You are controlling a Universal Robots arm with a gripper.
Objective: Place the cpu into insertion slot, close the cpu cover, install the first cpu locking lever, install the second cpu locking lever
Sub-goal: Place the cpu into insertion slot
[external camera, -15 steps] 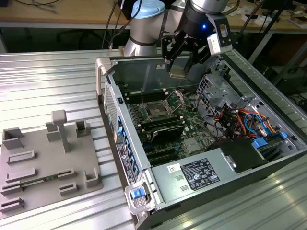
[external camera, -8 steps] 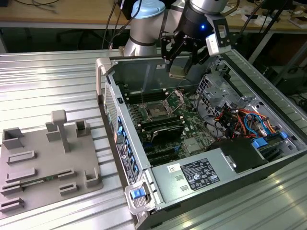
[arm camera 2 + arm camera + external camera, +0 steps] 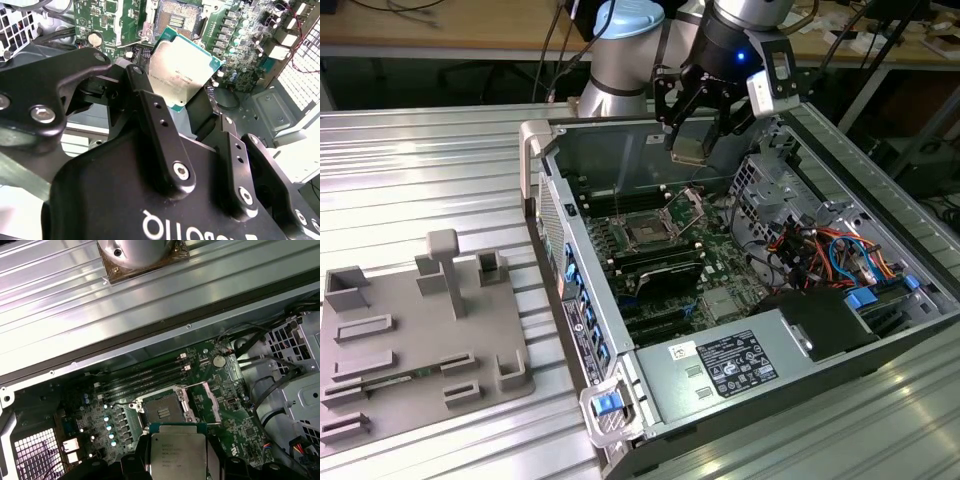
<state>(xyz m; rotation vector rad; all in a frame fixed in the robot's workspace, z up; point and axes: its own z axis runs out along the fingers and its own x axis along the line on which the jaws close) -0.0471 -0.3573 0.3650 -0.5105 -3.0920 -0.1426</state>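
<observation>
The jaws are closed on the cpu (image 3: pixel 181 70), gripping its opposite edges and holding it in the air above the uncovered insertion slot (image 3: pixel 161 412).

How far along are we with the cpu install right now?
Done: the cpu is off its holder and up over the open case. In hand: the gripper has its jaws shut on the chip, above the insertion slot, which is empty. Left: the chip is not seated, the cpu cover stands swung open beside the socket, and with the cover up both lever steps remain.
</observation>
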